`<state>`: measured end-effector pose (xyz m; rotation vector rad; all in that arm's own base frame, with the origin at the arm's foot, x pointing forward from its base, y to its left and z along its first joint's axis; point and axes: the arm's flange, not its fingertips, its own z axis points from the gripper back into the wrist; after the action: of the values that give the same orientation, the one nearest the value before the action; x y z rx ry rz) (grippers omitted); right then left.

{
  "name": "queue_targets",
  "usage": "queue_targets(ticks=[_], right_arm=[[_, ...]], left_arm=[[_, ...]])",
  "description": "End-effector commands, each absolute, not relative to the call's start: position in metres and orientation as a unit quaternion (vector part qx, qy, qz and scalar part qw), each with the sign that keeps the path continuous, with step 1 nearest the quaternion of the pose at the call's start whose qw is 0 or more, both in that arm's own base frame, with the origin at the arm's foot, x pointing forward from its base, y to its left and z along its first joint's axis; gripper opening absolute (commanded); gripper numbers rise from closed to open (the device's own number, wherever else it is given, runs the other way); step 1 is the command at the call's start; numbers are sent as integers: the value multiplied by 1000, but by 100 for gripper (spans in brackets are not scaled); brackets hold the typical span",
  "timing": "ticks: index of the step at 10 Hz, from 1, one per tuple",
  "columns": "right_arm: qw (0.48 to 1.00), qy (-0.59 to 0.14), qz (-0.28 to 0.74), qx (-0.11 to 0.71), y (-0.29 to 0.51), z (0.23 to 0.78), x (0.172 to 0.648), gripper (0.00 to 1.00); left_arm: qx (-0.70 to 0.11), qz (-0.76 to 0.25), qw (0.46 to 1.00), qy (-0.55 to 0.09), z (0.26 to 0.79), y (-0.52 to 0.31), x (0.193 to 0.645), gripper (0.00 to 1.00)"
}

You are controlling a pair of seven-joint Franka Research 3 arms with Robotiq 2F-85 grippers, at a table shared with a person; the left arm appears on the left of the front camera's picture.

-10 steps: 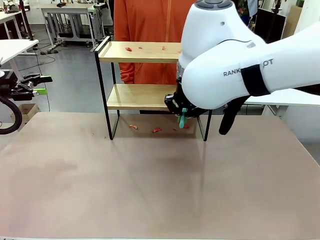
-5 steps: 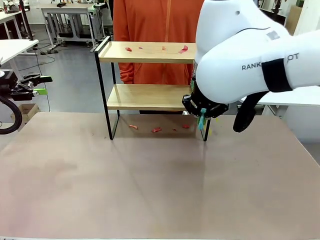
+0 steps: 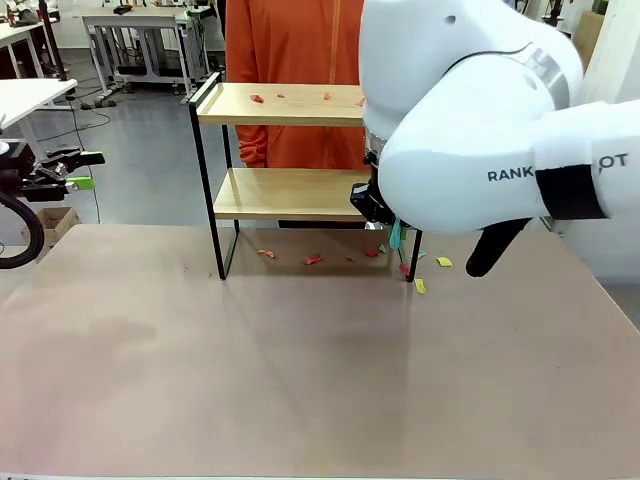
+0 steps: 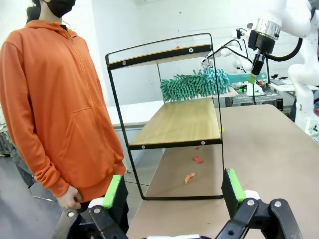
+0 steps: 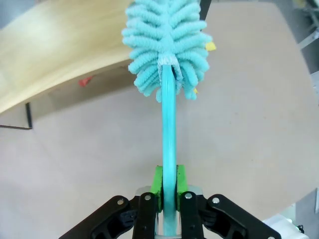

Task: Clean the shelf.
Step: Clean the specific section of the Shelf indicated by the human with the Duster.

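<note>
Right gripper (image 5: 168, 185) clamped on handle of teal microfibre duster (image 5: 167, 45), duster head at shelf (image 3: 290, 192) right end above lower board, left gripper (image 4: 173, 191) spread open

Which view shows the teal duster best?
The right wrist view: the duster shows full length, its handle clamped in the right gripper. The left wrist view shows its head sideways, at the shelf's far end. The front view gives a sliver of handle below the right arm.
</note>
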<state>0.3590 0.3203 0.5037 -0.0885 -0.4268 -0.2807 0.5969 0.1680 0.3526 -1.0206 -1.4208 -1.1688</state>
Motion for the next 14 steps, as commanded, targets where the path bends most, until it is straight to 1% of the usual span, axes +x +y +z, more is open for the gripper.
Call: queue_targets(ticks=[1,3,4,8,11,14], right_arm=[[968,-199,-149,-42,312,500,368,13],[967,-206,-142,-44,318,501,362,13],[966,-227,-120,-14,308,512,351,13],[969,-238,-16,63,271,528,322,13],[959,-233,110,118,246,530,302,13],[928,-217,260,156,217,524,288,13]], left_arm=[[-418,-487,494,-586,356,169,594,100],[-418,-487,494,-586,356,169,594,100],[-418,-487,494,-586,356,169,594,100],[-418,-487,494,-586,356,169,594,100],[-418,-487,494,-586,356,169,594,100],[-418,-487,494,-586,356,169,594,100]])
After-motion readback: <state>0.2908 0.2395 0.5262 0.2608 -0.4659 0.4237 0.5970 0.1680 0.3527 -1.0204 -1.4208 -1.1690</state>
